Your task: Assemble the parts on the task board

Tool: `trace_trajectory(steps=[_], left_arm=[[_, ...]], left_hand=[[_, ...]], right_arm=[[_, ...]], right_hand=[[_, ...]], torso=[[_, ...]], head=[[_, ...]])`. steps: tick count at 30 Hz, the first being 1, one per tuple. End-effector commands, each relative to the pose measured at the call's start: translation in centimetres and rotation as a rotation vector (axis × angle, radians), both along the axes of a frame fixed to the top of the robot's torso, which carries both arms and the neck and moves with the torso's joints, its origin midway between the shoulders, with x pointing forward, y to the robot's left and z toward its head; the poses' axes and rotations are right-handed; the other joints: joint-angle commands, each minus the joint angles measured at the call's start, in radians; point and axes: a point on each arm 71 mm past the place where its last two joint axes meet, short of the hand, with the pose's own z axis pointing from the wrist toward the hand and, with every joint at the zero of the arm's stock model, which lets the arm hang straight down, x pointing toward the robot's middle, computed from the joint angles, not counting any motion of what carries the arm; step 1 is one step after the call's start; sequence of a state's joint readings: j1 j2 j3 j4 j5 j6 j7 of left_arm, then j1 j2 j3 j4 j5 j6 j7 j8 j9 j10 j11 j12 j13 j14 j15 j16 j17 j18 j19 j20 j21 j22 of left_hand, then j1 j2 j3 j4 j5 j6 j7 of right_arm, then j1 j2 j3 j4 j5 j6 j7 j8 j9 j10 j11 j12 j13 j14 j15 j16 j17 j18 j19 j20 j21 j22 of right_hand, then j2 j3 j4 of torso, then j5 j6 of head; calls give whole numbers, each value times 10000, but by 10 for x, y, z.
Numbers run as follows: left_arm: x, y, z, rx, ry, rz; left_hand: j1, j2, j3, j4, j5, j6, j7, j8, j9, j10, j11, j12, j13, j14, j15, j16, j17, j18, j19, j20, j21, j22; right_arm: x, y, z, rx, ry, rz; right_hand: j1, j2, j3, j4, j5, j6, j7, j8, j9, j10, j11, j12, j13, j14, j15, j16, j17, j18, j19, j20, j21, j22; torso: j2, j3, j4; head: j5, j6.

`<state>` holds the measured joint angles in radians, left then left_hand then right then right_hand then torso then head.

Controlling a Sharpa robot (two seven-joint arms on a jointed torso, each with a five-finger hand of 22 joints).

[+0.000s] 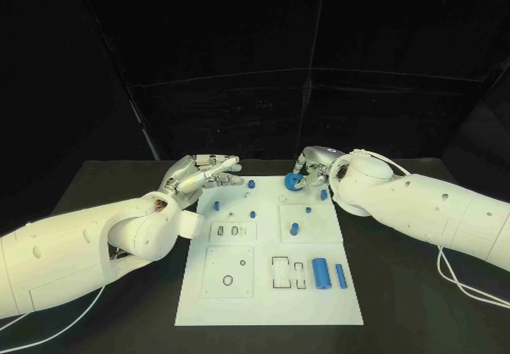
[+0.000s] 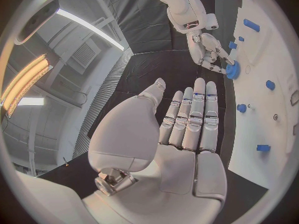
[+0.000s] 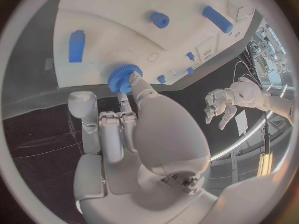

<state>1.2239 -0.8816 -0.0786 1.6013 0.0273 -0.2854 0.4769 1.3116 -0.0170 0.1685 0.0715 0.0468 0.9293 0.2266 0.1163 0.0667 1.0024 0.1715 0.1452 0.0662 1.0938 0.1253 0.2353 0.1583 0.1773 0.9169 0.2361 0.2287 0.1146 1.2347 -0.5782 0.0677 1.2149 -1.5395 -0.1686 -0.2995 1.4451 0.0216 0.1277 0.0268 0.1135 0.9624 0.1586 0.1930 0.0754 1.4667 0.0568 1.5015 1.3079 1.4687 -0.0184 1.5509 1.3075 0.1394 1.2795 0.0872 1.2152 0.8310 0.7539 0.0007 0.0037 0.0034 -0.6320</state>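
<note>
My right hand (image 1: 309,168) pinches a blue gear (image 1: 293,184) at the far edge of the white board (image 1: 271,302), about twelve o'clock on it, while my left hand (image 1: 200,175) hovers open off the board's eleven o'clock corner, fingers straight and holding nothing. I judge the job barely begun: two blue cylinders (image 1: 329,275) lie loose at four o'clock and small blue pegs (image 1: 253,214) dot the far half. My right forearm hides part of that edge, and I can't tell whether the gear is seated.

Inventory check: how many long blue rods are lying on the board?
2, side by side near the board's front right: thick rod, thin rod. Others may be hidden.
</note>
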Motion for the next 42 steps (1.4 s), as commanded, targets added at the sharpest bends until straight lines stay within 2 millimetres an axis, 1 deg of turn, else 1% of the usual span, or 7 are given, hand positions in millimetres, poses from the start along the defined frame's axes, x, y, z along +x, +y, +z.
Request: trace_trajectory(steps=[1, 5, 10, 14, 25, 34, 42], left_arm=[[0, 1, 1, -12, -35, -133], [0, 5, 1, -8, -90, -51], [2, 9, 1, 16, -120, 39], [3, 11, 1, 26, -149, 93], [6, 16, 3, 74, -257, 267], [7, 15, 5, 66, -291, 240], [7, 14, 6, 68, -302, 223]], left_hand=[[-32, 76, -8, -41, 19, 50, 19, -66, -10, 67, 23, -32, -10, 67, -18, 34, 9, 61, 78, 16, -43, -9], [-32, 86, -6, -46, 20, 51, 23, -71, -11, 68, 24, -37, -10, 68, -19, 32, 11, 61, 82, 15, -46, -12], [-26, 95, -1, -53, 20, 50, 23, -74, -11, 67, 24, -41, -11, 68, -19, 30, 12, 61, 84, 15, -48, -14], [-19, 102, 4, -62, 20, 50, 24, -78, -12, 67, 24, -45, -11, 68, -20, 28, 14, 61, 86, 14, -51, -16], [-5, 110, 10, -82, 19, 52, 26, -83, -12, 68, 25, -51, -12, 64, -18, 22, 15, 59, 86, 14, -58, -21], [7, 109, 13, -103, 20, 61, 27, -85, -11, 76, 25, -55, -11, 54, -16, 13, 16, 57, 82, 15, -68, -27], [16, 108, 14, -121, 20, 71, 28, -85, -9, 84, 25, -57, -10, 48, -15, 7, 17, 56, 80, 15, -75, -32]], right_arm=[[-4, 8, 7, 216, -534, 230], [-13, 26, 12, 439, -654, 658], [-19, 50, 15, 515, -804, 1079], [-22, 68, 16, 480, -846, 1359], [-26, 101, 8, 410, -821, 1885], [-25, 114, -4, 223, -544, 2011], [-22, 118, -8, 97, -387, 1964]], right_hand=[[-132, 53, 68, 12, -15, 438, -232, -12, -18, 469, -62, 60, 1676, 930, -68, 67, 2208, -92, 22, -72, 46, 20], [-246, 2, 91, 19, 26, 427, -226, -71, -48, 471, -59, 55, 1676, 932, -66, 70, 2216, -95, 23, -76, 51, 23], [-321, -22, 114, 27, 60, 422, -220, -111, -64, 469, -56, 50, 1672, 932, -63, 69, 2215, -96, 23, -75, 54, 26], [-351, -37, 121, 28, 68, 420, -218, -128, -70, 466, -54, 45, 1667, 930, -61, 66, 2204, -95, 20, -74, 51, 17], [-409, -47, 150, 33, 94, 445, -223, -147, -73, 513, -56, 96, 1746, 931, -56, 67, 2207, -97, 22, -70, 56, 25], [-452, -66, 163, 35, 100, 434, -216, -175, -81, 492, -53, 72, 1714, 931, -54, 67, 2207, -97, 19, -68, 54, 21], [-514, -89, 183, 41, 100, 403, -202, -225, -92, 476, -42, 55, 1694, 931, -45, 67, 2208, -96, 11, -63, 48, 10]], torso=[[-1, -6, 4], [-1, -21, 11], [11, -7, 37], [19, -22, 49], [10, 0, 9], [8, 6, 18], [7, 17, -11]], head=[[15, 11], [33, 21], [71, 33], [96, 15], [149, -38], [144, -45], [157, -76]])
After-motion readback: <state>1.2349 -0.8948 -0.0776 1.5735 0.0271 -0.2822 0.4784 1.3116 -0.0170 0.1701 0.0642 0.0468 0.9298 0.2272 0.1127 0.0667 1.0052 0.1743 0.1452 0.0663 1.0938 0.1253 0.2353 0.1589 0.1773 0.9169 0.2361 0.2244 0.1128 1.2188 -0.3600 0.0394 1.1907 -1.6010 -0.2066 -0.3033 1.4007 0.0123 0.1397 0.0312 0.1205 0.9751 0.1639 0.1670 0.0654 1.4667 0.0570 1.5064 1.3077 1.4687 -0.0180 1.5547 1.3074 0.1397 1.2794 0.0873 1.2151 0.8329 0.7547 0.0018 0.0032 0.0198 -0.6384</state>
